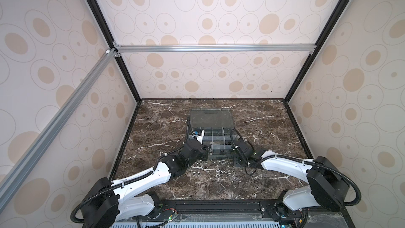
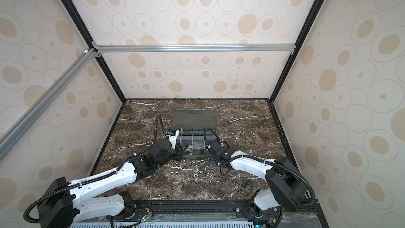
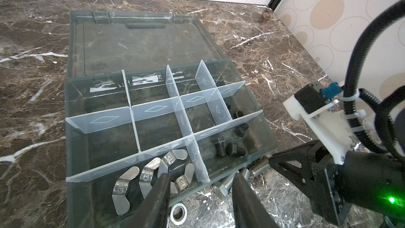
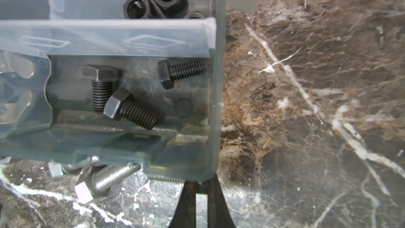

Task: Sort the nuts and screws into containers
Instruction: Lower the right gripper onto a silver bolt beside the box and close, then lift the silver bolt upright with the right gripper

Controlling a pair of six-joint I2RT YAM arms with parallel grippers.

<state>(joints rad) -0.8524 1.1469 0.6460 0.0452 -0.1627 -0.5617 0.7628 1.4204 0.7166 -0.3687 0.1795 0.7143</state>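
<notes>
I saw the right jaws slightly apart at the front corner of the organizer box; black screws lay inside that corner compartment. The left jaws stood spread astride the box's front wall, wing nuts just beside.

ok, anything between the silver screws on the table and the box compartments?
Only the box's front wall: the silver screws lie outside, tight against its foot. The lid lies open behind, so the compartments are open from above; lifting over the wall should clear.
</notes>
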